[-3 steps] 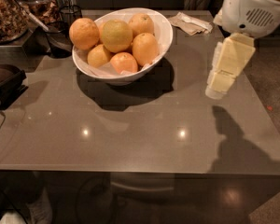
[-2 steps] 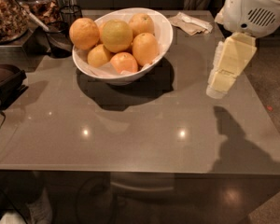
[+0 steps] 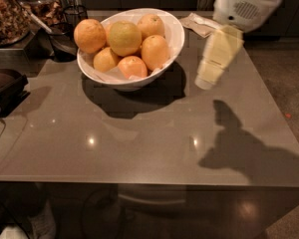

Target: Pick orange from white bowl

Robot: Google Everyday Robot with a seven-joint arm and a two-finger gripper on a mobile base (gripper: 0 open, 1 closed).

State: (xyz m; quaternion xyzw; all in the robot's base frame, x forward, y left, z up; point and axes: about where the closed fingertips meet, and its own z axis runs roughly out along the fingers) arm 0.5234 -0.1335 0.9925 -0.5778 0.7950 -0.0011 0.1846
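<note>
Gripper (image 3: 206, 79) hangs above the table (image 3: 139, 148), tip pointing down, just right of the white bowl (image 3: 175, 34) w/o touching it (open or closed: can't tell). The orange (image 3: 124, 38) sits left of the gripper, apart from it, atop the pile approx. mid-bowl, w/ five smaller, deeper-coloured fruits (image 3: 155, 52) packed around it. Behind the gripper lies a pale napkin or wrapper (image 3: 198, 24); nearer the camera than the gripper, the arm's shadow (image 3: 239, 143) falls on the tabletop.
</note>
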